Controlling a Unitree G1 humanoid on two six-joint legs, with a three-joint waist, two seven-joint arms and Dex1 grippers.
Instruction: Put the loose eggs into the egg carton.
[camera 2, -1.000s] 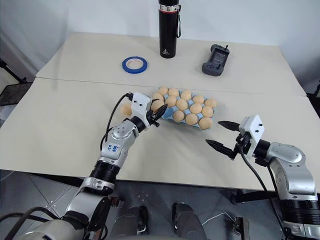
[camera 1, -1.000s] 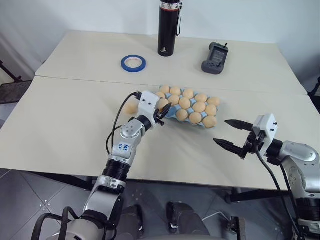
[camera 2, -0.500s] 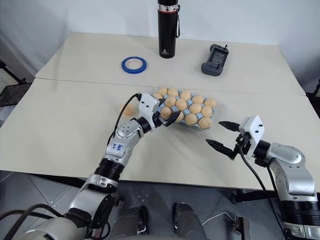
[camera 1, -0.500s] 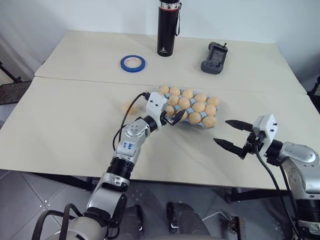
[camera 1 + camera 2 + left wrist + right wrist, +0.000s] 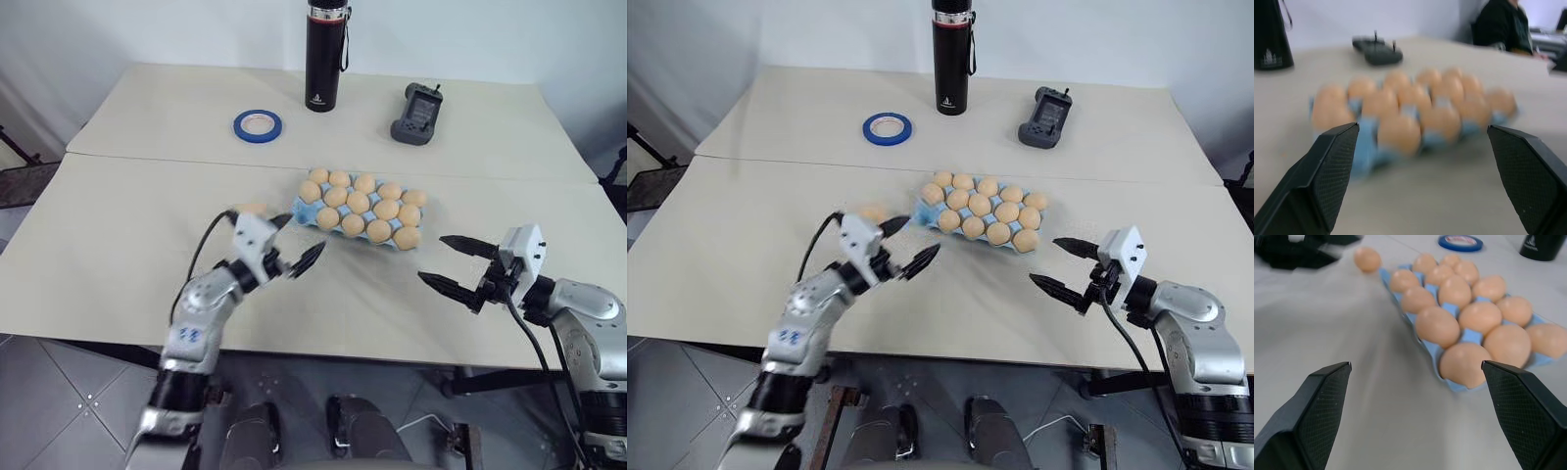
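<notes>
Left gripper [image 5: 292,262] pulled back from carton [image 5: 361,208], jaws spread, nothing held. Right gripper [image 5: 453,264] open, unmoved. One egg [image 5: 250,209] loose at carton's 9 o'clock. Fragile, smooth, roll-prone: light side pinch advised.

No words, numbers or brand names can be read. A black bottle [image 5: 323,54] at the far edge of the table [image 5: 127,245] carries a small white logo near its base, too small to make out. The left arm [image 5: 191,333] has a small blue marking on its silver casing, also unreadable.
</notes>
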